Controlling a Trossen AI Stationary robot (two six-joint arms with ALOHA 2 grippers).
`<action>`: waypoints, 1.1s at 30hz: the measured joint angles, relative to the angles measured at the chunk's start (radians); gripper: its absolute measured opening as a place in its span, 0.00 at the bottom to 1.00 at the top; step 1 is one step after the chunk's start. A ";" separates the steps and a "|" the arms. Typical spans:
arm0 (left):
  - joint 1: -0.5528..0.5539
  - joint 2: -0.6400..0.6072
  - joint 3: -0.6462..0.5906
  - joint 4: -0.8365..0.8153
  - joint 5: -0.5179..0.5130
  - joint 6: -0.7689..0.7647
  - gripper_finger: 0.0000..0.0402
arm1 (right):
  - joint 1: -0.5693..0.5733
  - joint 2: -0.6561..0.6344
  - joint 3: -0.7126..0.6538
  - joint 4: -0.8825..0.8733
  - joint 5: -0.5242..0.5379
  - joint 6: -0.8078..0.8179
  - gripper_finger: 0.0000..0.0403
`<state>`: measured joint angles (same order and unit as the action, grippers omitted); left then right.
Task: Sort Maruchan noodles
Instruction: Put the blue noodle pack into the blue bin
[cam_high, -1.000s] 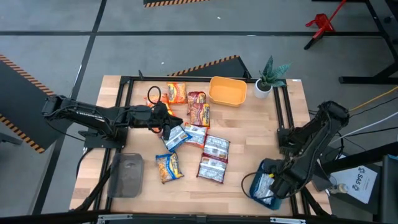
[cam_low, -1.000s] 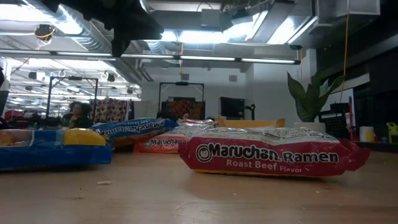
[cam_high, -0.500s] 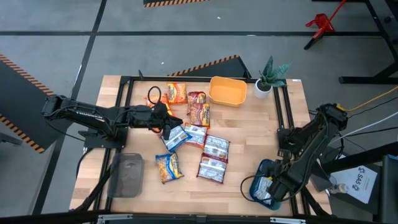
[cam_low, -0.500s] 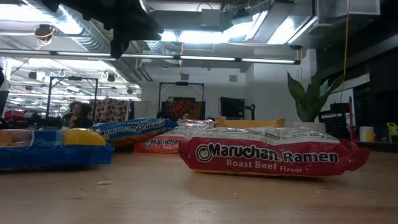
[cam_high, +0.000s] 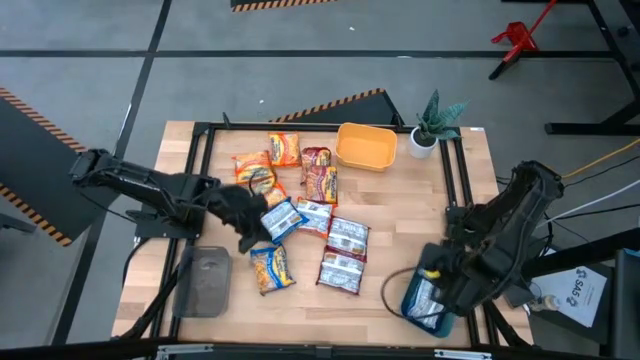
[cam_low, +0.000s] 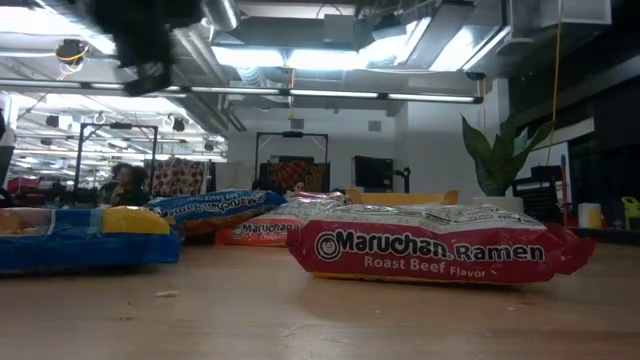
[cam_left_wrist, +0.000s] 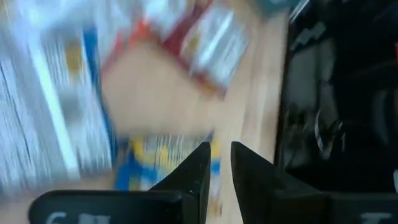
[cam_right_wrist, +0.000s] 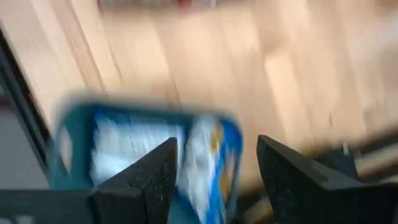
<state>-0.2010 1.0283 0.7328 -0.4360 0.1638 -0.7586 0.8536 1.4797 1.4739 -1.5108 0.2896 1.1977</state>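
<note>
Several Maruchan noodles packets lie flat mid-table: orange ones (cam_high: 253, 172) (cam_high: 283, 148), red-and-white ones (cam_high: 348, 235) (cam_high: 341, 272), blue-and-white ones (cam_high: 282, 220). My left gripper (cam_high: 248, 230) (cam_left_wrist: 221, 168) hovers over the pile's near left side. Its fingers are a narrow gap apart with nothing between them, above a blue-and-yellow packet (cam_left_wrist: 168, 158). My right gripper (cam_high: 440, 285) (cam_right_wrist: 217, 168) stands open above the teal tray (cam_high: 408, 300) (cam_right_wrist: 68, 143) at the near right. A blue-and-white packet (cam_high: 425, 298) (cam_right_wrist: 186, 162) lies in that tray.
A grey tray (cam_high: 204, 282) sits at the near left, a yellow bowl (cam_high: 366, 146) and a potted plant (cam_high: 430, 125) at the far right. A black frame (cam_high: 455, 190) runs along the table's sides. The low view shows a red Roast Beef packet (cam_low: 435, 245) up close.
My left gripper has swung from the pile's far left side toward the table's near edge, which uncovers an orange packet lying where it was. My right gripper has risen above the teal tray, and the blue-and-white packet stays in the tray.
</note>
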 joint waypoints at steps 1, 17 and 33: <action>-0.032 0.012 -0.003 -0.028 -0.005 -0.026 0.14 | -0.021 0.002 0.012 0.019 0.054 -0.001 0.51; -0.313 0.192 -0.195 0.191 -0.290 -0.281 0.00 | -0.428 0.007 -0.362 1.186 0.058 -0.236 0.51; -0.349 0.193 -0.341 0.310 -0.285 -0.313 0.00 | -0.459 0.334 -0.413 1.744 0.030 -0.038 0.51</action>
<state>-0.5499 1.2216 0.3916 -0.1256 -0.1216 -1.0711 0.3950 1.8141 1.0610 0.2337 0.3191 1.1599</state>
